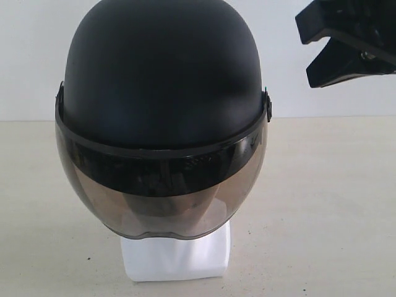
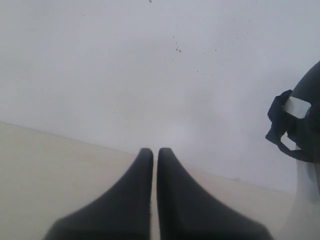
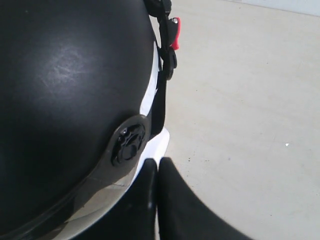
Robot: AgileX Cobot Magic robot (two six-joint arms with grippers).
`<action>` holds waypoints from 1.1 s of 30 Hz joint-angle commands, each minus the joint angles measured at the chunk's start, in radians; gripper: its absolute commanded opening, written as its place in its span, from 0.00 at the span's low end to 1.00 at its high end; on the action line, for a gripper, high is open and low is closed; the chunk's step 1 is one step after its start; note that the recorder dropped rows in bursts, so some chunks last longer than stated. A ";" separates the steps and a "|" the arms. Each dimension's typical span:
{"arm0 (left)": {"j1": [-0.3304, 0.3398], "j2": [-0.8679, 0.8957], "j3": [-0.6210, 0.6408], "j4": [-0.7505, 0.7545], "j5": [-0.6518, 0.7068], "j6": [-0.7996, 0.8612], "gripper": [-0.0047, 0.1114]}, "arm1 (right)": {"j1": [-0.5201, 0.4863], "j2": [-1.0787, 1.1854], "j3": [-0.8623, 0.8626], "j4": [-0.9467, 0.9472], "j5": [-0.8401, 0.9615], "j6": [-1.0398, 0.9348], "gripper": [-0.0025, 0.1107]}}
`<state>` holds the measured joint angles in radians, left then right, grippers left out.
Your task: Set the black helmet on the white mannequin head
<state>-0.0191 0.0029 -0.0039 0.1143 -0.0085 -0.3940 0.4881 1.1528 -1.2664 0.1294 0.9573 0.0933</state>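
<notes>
Black helmet (image 1: 162, 74) sits on the white mannequin head (image 1: 176, 260), centre of the exterior view. Tinted visor (image 1: 161, 198) is down over the face, so only the blocky white base shows below it, standing on the bench (image 1: 322, 204). Looks seated & level, so the task is prob. done or near enough.

Right hand (image 3: 158, 161): fingers pressed together, nothing held, near the visor pivot (image 3: 127, 142). In the ext. view it hangs upper right, clear of the shell, prob. kept close in case a nudge is needed.

Left hand (image 2: 155, 150): also closed up, empty, off to the helmet's side, not touching.

Writing: none legible. White tab (image 2: 298, 106) on the strap reads blank; red buckle clip (image 3: 175, 27) is unmarked.
</notes>
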 commanded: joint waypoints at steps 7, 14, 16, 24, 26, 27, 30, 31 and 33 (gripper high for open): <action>-0.003 -0.003 0.004 -0.154 0.287 0.362 0.08 | -0.001 -0.004 -0.002 -0.006 -0.009 -0.002 0.02; -0.003 -0.003 0.004 -0.152 0.304 0.366 0.08 | -0.001 -0.004 -0.002 -0.006 -0.009 -0.002 0.02; -0.003 -0.003 0.004 -0.152 0.304 0.366 0.08 | -0.001 -0.004 -0.002 -0.006 -0.009 -0.002 0.02; -0.003 -0.003 0.004 -0.152 0.304 0.366 0.08 | -0.001 -0.004 -0.002 -0.006 -0.016 -0.002 0.02; -0.003 -0.003 0.004 -0.152 0.304 0.366 0.08 | -0.001 -0.004 -0.002 -0.010 -0.018 -0.009 0.02; -0.003 -0.003 0.004 -0.152 0.304 0.366 0.08 | -0.001 -0.004 -0.002 -0.028 -0.018 -0.029 0.02; -0.003 -0.003 0.004 -0.152 0.304 0.366 0.08 | -0.001 -0.004 -0.002 -0.067 -0.018 -0.043 0.02; -0.003 -0.003 0.004 -0.152 0.304 0.366 0.08 | -0.001 -0.004 -0.002 -0.077 -0.020 -0.061 0.02; -0.003 -0.003 0.004 -0.152 0.304 0.366 0.08 | -0.001 -0.002 -0.002 -0.111 -0.024 -0.111 0.02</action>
<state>-0.0191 0.0029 -0.0033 -0.0264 0.2926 -0.0323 0.4881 1.1528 -1.2664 0.0654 0.9513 0.0354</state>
